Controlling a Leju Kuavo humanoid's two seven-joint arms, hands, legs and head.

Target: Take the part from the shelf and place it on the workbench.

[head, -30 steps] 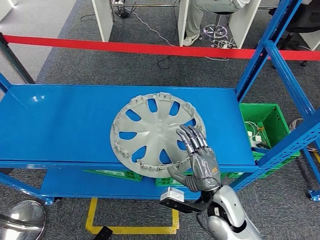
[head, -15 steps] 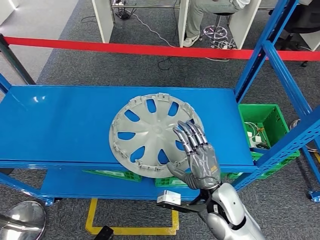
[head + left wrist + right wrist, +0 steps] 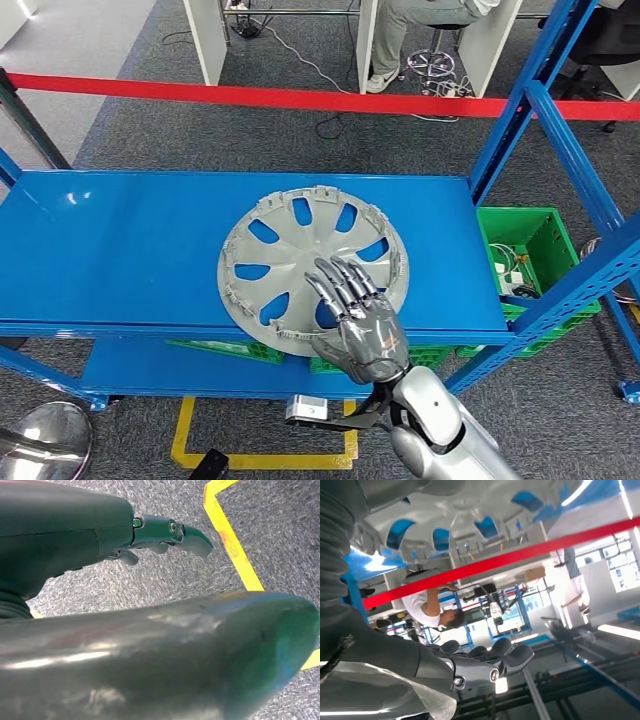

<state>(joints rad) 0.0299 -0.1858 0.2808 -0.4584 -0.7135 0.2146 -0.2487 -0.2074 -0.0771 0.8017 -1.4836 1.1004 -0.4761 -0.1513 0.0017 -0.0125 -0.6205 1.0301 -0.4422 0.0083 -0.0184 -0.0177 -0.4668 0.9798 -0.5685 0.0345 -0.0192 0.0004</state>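
Grey wheel cover [image 3: 309, 270], the part, flat on the blue shelf [image 3: 113, 250], near rim overhanging the shelf's front edge. Probably left that way so fingers can get under the rim.

Right robot hand [image 3: 355, 320] over the near-right part of the cover, fingers spread and stretched across the spokes, thumb low by the overhanging rim. Holding nothing yet; reads as lining up for a rim grasp from the front. Whether fingertips touch the cover: cannot tell. In the right wrist view, cover upward-facing side close below, dark fingers [image 3: 501, 662] clear of it.

Left robot hand [image 3: 158, 532] hanging low over grey carpet and a yellow floor line [image 3: 230, 542]; fingers seem slack, nothing in them, open or curled not readable.

Behind the shelf: red barrier tape [image 3: 264, 97], a seated person's leg [image 3: 389, 45], cut off by the frame. Green bin [image 3: 547, 250] right of shelf, partly screened by the upright. Tabletop for delivery out of frame.
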